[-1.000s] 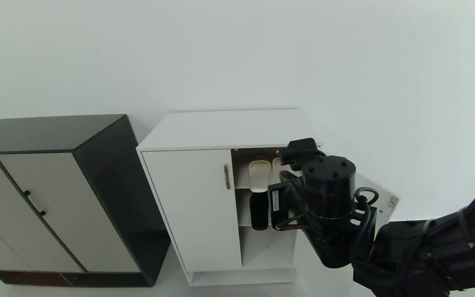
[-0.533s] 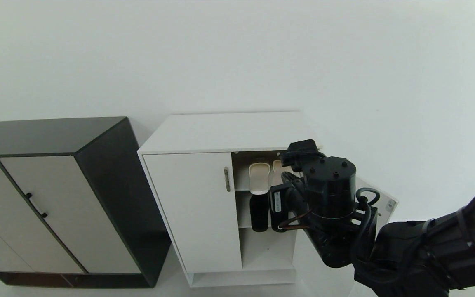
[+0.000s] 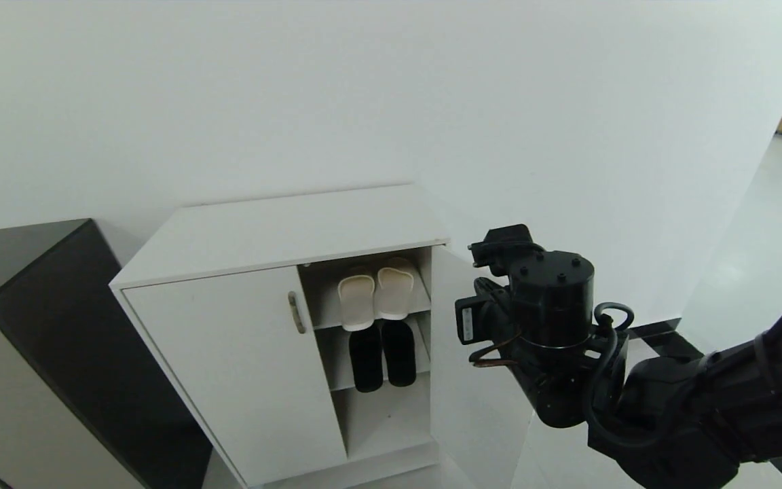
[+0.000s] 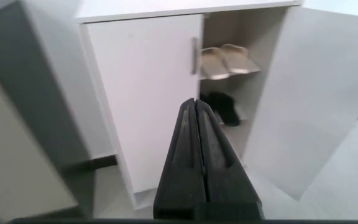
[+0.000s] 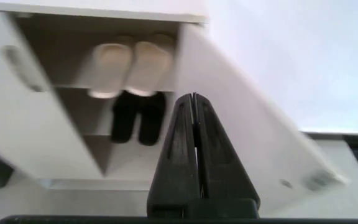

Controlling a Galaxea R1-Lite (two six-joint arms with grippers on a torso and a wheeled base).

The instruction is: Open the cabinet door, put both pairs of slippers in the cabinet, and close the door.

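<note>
Slippers were already stowed: the white slippers point(image 3: 376, 295) lay on the top shelf of the white cabinet point(image 3: 282, 231) and the black slippers point(image 3: 384, 356) on the shelf below, both pairs ahead of the right fingers point(image 5: 182, 143) and deeper in than the open door point(image 3: 466, 421). The right fingers were pressed together and held nothing, close to that door, though contact with it could not be told. The left fingers point(image 4: 186, 143) were likewise pressed together and empty, well back from the cabinet and facing its shut left door point(image 4: 148, 87). Closing the door looked like the only step left. To do it well, the right fingers would best meet the door's outer face near its free edge, far from the hinge, then push along the door's arc rather than straight ahead. Since the white slippers' heels seemed to overhang their shelf slightly, a slow finish would show any snag before the door jammed.
</note>
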